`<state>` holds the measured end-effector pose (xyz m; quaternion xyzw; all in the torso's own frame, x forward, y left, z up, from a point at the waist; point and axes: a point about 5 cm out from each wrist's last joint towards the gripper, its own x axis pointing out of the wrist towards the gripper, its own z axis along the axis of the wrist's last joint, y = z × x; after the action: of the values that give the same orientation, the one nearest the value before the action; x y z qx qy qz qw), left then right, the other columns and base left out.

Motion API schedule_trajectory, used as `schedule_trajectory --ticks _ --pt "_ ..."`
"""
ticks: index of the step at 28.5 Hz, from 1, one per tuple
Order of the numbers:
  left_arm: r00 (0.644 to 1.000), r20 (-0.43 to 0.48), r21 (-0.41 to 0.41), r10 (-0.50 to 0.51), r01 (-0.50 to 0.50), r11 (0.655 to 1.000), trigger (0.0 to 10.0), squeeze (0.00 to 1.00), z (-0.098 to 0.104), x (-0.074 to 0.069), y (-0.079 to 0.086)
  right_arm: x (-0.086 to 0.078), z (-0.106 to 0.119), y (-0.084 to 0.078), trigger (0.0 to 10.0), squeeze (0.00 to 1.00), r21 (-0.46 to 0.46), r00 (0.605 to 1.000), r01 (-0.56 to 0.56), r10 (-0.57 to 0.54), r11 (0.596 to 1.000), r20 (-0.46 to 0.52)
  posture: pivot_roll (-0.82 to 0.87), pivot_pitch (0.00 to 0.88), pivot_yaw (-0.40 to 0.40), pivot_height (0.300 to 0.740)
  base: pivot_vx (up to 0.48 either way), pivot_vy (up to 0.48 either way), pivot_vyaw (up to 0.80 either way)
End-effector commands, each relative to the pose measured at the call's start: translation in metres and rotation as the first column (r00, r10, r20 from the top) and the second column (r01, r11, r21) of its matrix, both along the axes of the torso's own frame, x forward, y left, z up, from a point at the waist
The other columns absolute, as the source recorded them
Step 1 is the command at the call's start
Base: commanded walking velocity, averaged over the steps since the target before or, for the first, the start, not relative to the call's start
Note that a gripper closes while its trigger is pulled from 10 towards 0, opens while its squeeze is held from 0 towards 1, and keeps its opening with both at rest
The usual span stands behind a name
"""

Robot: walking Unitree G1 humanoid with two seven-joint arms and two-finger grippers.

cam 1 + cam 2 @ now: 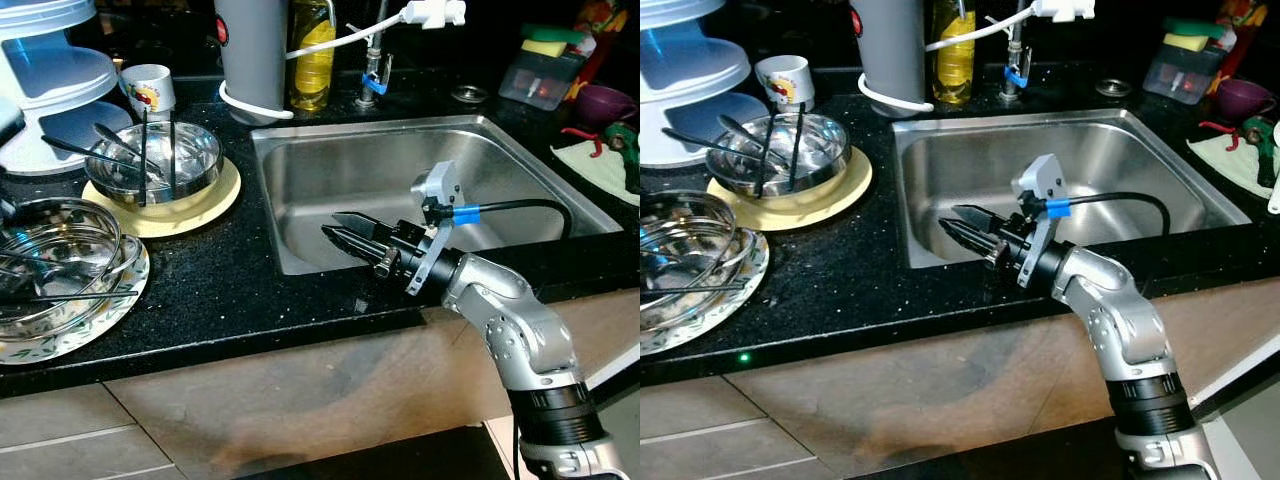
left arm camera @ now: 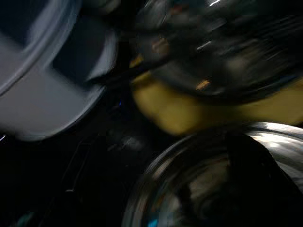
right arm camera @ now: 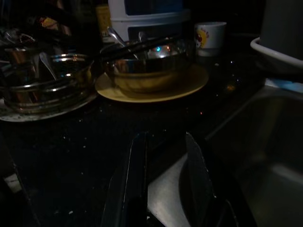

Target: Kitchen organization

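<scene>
My right gripper hovers over the front left corner of the steel sink, pointing left toward the counter. It is open, with a narrow gap and nothing between its fingers. On the black counter left of the sink, a steel bowl holding several utensils sits on a yellow plate. Further left, stacked steel bowls with cutlery rest on a patterned plate. The blurred left wrist view looks closely at the yellow plate and a steel bowl's rim.
A white mug and a white and blue rack stand at the back left. Behind the sink are a grey canister, a yellow bottle and the tap. A sponge box, purple cup and cloth lie at the right.
</scene>
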<state>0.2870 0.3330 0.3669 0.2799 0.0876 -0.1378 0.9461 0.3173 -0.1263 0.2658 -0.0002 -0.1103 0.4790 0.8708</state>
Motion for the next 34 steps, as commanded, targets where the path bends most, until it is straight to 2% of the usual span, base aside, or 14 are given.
schedule_trajectory --ticks 1,9,11,12,13,14,15,17,20,22,23,25,28,34 --pt "0.998 -0.015 -0.003 -0.060 0.060 0.998 10.0 0.00 0.004 -0.005 -0.003 -0.003 0.001 0.001 10.0 0.00 0.008 1.000 -0.020 0.020 1.000 0.001 -0.05 0.169 -0.039 0.740 0.000 0.000 0.00" --pt "0.974 -0.090 0.020 -0.209 0.211 0.977 10.0 0.00 0.002 -0.017 -0.015 -0.006 0.000 0.002 10.0 0.00 0.014 0.999 -0.037 0.037 0.999 -0.011 -0.05 0.174 -0.036 0.740 0.000 0.000 0.00" --pt "0.961 -0.046 -0.046 -0.272 0.270 0.962 10.0 0.00 0.009 -0.019 -0.022 -0.006 0.000 0.003 10.0 0.00 0.018 0.999 -0.039 0.039 0.999 -0.014 -0.05 0.175 -0.036 0.740 0.000 0.000 0.00" --pt "0.927 0.027 -0.115 -0.375 0.375 0.920 10.0 0.00 0.020 -0.022 -0.034 -0.006 0.000 0.002 10.0 0.00 0.023 0.999 -0.041 0.041 0.999 -0.017 -0.05 0.178 -0.035 0.740 0.000 0.000 0.00" --pt "0.927 0.027 -0.115 -0.375 0.375 0.920 10.0 0.00 0.020 -0.022 -0.034 -0.006 0.000 0.002 10.0 0.00 0.023 0.999 -0.041 0.041 0.999 -0.017 -0.05 0.178 -0.035 0.740 0.000 0.000 0.00" --pt "0.869 0.102 -0.190 -0.485 0.496 0.848 10.0 0.00 0.030 -0.028 -0.048 -0.007 0.001 0.002 10.0 0.00 0.030 0.999 -0.046 0.046 0.998 -0.020 -0.05 0.178 -0.035 0.740 0.000 0.000 0.00" --pt "0.869 0.102 -0.190 -0.485 0.496 0.848 10.0 0.00 0.030 -0.028 -0.048 -0.007 0.001 0.002 10.0 0.00 0.030 0.999 -0.046 0.046 0.998 -0.020 -0.05 0.178 -0.035 0.740 0.000 0.000 0.00" --pt "0.788 0.217 -0.265 -0.576 0.616 0.742 10.0 0.00 0.040 -0.030 -0.070 -0.008 0.003 0.001 10.0 0.00 0.051 0.999 -0.048 0.049 0.998 -0.022 -0.05 0.179 -0.039 0.740 0.000 0.000 0.00" --pt "0.785 0.261 -0.277 -0.562 0.618 0.736 10.0 0.00 0.039 -0.022 -0.082 -0.007 0.004 0.001 10.0 0.00 0.066 0.999 -0.036 0.037 0.997 -0.019 -0.05 0.178 -0.042 0.740 0.000 0.000 0.00" --pt "0.809 0.402 -0.317 -0.429 0.563 0.764 10.0 0.00 0.035 0.004 -0.109 -0.004 0.010 0.000 10.0 0.00 0.130 0.999 0.037 -0.037 0.991 -0.004 -0.05 0.178 -0.042 0.740 0.000 0.000 0.00" --pt "0.809 0.402 -0.317 -0.429 0.563 0.764 10.0 0.00 0.035 0.004 -0.109 -0.004 0.010 0.000 10.0 0.00 0.130 0.999 0.037 -0.037 0.991 -0.004 -0.05 0.178 -0.042 0.740 0.000 0.000 0.00" --pt "0.810 0.478 -0.302 -0.340 0.516 0.802 10.0 0.00 0.024 0.020 -0.141 0.000 0.015 0.000 10.0 0.00 0.216 0.990 0.140 -0.143 0.966 -0.004 -0.06 0.177 -0.039 0.740 0.000 0.000 0.00" --pt "0.802 0.483 -0.317 -0.352 0.535 0.783 10.0 0.00 0.012 0.021 -0.170 0.003 0.021 -0.002 10.0 0.00 0.287 0.970 0.234 -0.241 0.929 -0.009 -0.06 0.178 -0.035 0.740 0.000 0.000 0.00" --pt "0.827 0.450 -0.353 -0.337 0.511 0.784 10.0 0.00 0.000 0.021 -0.202 0.003 0.030 -0.013 10.0 0.00 0.371 0.928 0.351 -0.372 0.860 -0.016 -0.06 0.178 -0.035 0.740 0.000 0.000 0.00"
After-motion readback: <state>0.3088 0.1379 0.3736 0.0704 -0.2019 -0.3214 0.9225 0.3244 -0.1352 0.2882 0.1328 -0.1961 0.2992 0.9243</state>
